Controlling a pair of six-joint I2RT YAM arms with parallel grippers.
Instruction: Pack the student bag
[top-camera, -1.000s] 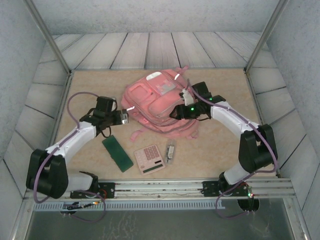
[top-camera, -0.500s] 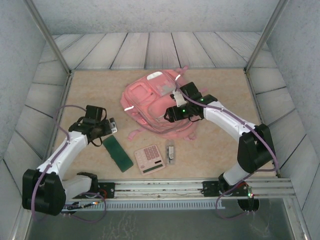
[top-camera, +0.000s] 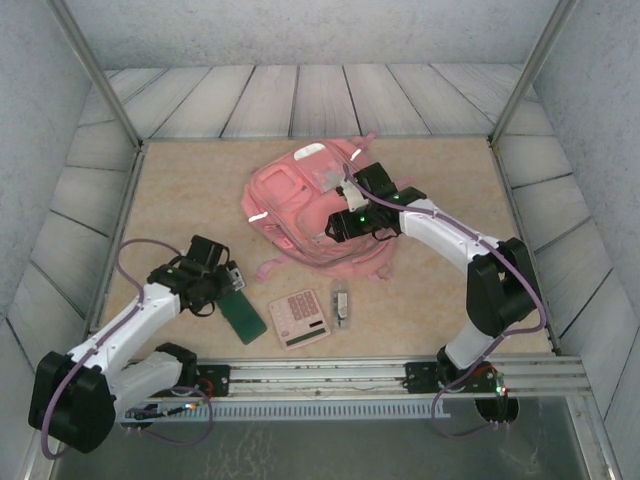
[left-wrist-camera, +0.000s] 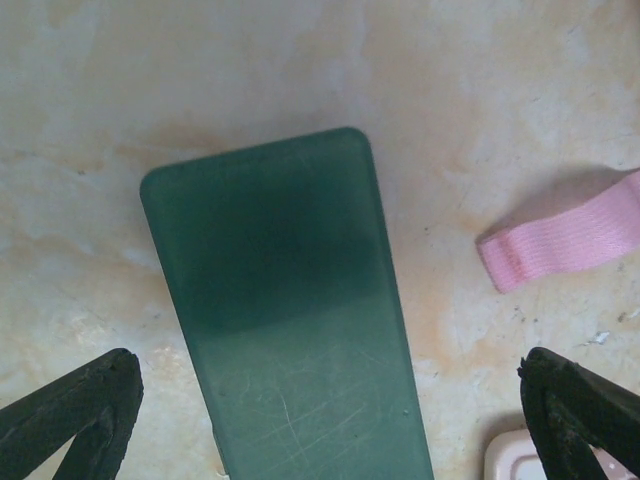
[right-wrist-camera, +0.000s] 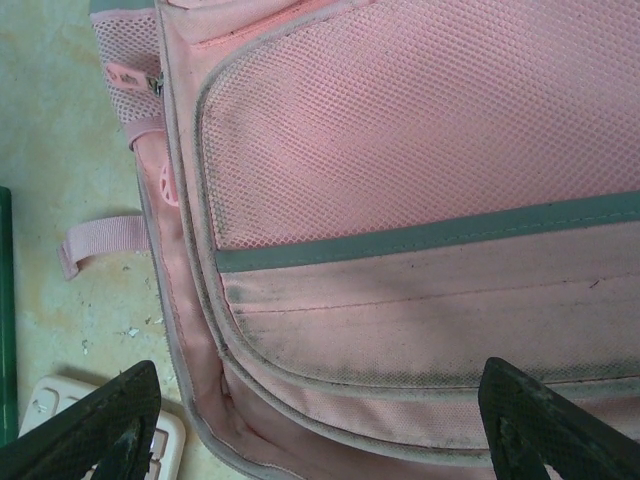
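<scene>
From above, the student bag (top-camera: 300, 205) lies flat near the counter's (top-camera: 450, 170) middle, closer to the far edge. The right pincer (top-camera: 335, 226) hangs over its near-right part. The left pincer (top-camera: 236, 282) is over the far end of a green case (top-camera: 243, 316) toward the near-left corner, with a calculator (top-camera: 298, 319) just beside the case. Left wrist: fingers (left-wrist-camera: 75, 410) spread wide on either side of the green case, clear of its edges. Right wrist: fingers (right-wrist-camera: 95, 420) spread above the bag's mesh panel, pinching nothing.

student bag (top-camera: 290, 200): part hidden under right arm (top-camera: 440, 228) | green case (left-wrist-camera: 290, 330): cut by bottom edge | grey item (top-camera: 342, 305): too small to identify
</scene>
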